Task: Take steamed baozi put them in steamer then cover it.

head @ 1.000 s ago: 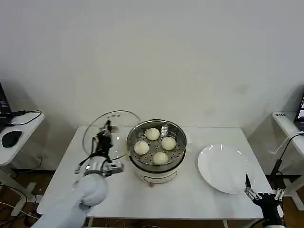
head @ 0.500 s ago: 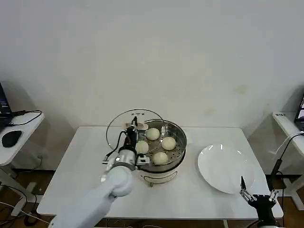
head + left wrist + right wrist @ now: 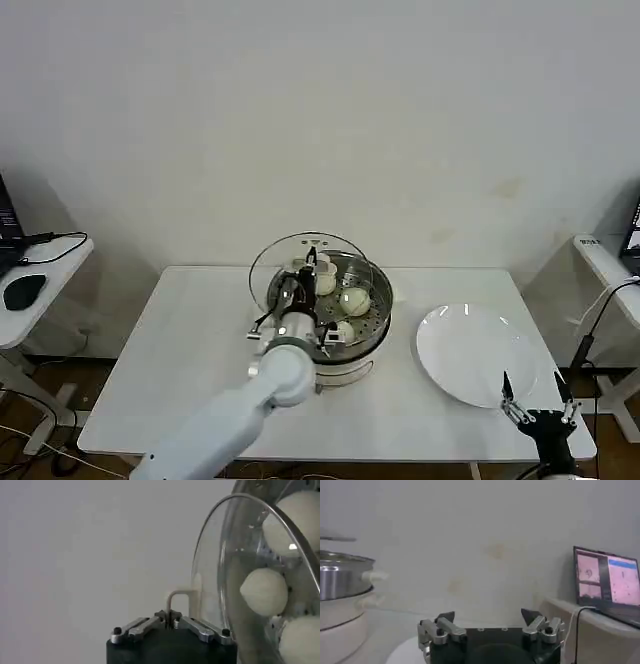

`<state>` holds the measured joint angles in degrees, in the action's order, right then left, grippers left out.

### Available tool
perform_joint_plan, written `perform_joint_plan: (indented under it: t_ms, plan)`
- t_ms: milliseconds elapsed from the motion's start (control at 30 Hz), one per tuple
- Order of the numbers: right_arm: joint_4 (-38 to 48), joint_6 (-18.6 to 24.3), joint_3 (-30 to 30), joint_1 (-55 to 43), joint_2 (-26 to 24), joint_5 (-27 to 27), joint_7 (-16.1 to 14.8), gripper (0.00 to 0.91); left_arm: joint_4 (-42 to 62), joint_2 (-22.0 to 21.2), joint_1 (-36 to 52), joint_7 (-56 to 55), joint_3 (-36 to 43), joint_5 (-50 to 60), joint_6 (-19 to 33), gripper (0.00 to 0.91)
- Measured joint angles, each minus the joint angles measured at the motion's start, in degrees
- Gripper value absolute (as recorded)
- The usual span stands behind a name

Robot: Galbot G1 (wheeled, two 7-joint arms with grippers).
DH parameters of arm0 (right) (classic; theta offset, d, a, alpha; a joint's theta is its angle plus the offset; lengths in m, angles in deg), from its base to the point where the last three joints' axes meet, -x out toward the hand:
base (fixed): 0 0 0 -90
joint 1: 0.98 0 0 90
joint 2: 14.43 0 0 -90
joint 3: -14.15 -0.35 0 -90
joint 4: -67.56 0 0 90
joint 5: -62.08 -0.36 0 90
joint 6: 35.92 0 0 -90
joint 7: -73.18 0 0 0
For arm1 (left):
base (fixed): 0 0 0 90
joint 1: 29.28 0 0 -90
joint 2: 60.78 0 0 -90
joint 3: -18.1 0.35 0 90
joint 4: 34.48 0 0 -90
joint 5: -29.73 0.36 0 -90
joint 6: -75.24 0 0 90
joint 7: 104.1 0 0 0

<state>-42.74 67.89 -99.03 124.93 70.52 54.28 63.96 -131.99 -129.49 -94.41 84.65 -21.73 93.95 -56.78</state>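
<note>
White table (image 3: 200,340) holds the steamer (image 3: 345,345); above it my left claw (image 3: 305,272) clamps the cover (image 3: 270,275); right claw (image 3: 537,392) parked nearby, fingers apart.

The left arm (image 3: 215,425) is smooth and white, ending in a silvery metal cuff and a black wrist block; its gripper (image 3: 170,614) has grey metal links with dark screws. The right gripper (image 3: 489,619) matches: black body, grey links, dark pointed tips

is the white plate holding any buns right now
No, the white plate is bare; the steamed baozi sit in the steamer.
</note>
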Motion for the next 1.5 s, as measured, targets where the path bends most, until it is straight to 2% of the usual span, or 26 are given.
perform_joint_plan:
  t_ms: [367, 1500]
  plan:
    - [0.3, 0.0, 0.2, 0.0, 0.1, 0.2, -0.1, 0.907, 1.4, -2.9, -0.3, 0.9, 1.8, 1.9, -0.2, 0.000]
    - [0.1, 0.0, 1.2, 0.1, 0.2, 0.3, -0.4, 0.907, 2.1, -4.2, -2.1, 1.5, 1.7, 3.0, -0.2, 0.000]
